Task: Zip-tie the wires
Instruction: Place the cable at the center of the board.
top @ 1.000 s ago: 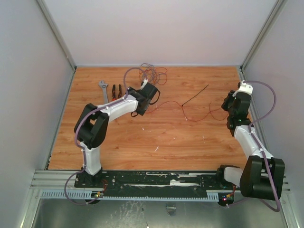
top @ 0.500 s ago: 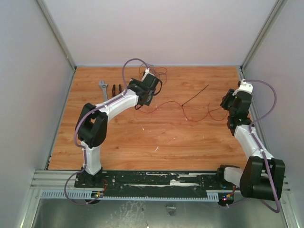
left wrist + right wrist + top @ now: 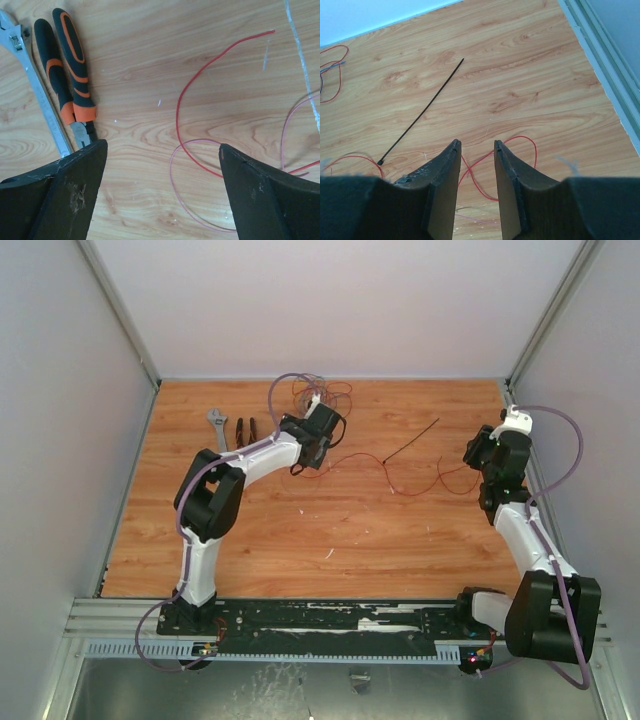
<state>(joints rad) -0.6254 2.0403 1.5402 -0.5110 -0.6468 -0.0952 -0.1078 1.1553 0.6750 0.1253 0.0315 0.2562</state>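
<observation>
While the left arm reaches over the far left of the table [image 3: 300, 540] in the top view, the left gripper [image 3: 305, 448] hangs above the near edge of the wires [image 3: 322, 395], whose tangle lies at the far edge with red strands trailing right across the boards. Pliers [image 3: 245, 430] and a wrench [image 3: 217, 428] lie side by side just left of that gripper. The zip tie [image 3: 412, 445] lies flat and slanted on the wood right of centre, apart from both grippers, its near end close to a red strand. The right gripper [image 3: 472, 453] is raised near the right edge and faces left; its jaw state cannot be read from here. Left wrist view: left gripper [image 3: 162, 145] jaws stand wide apart above the boards, a red and a pinkish loop of the wires [image 3: 200, 100] on the table between them, with the pliers [image 3: 70, 70] and wrench [image 3: 35, 90] at upper left. Right wrist view: right gripper [image 3: 476, 143] jaws are a narrow gap apart, above a red loop of the wires [image 3: 520, 145]; the zip tie [image 3: 422, 112] lies ahead to the left, untouched, and a metal rail [image 3: 600, 55] borders the right side.
</observation>
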